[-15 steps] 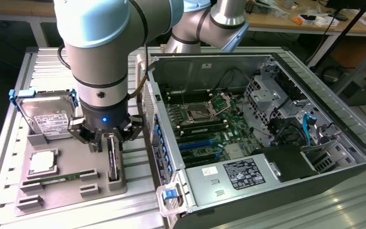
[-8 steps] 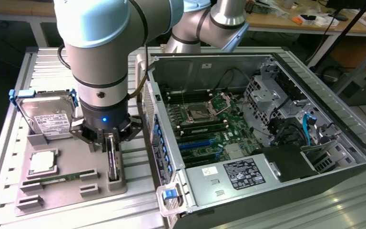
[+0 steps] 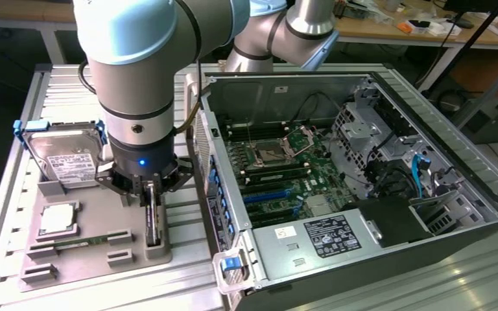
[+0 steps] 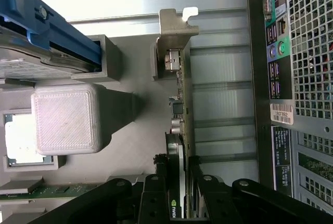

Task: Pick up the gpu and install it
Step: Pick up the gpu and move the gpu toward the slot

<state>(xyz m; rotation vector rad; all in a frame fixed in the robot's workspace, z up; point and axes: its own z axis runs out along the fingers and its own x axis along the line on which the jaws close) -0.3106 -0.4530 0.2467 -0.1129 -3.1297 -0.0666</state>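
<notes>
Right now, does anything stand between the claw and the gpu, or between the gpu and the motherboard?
Nothing at the claw: it is shut on the gpu, upright in the gray tray. The computer case's rear wall stands between tray and motherboard.

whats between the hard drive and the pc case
The gpu, standing on edge on the gray tray with the gripper shut on it. The wrist view shows this most plainly; the exterior view agrees.

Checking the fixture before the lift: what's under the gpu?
The gpu stands on edge on the gray tray, gripper at its top edge. Its seating is a gray holder on the tray.
</notes>
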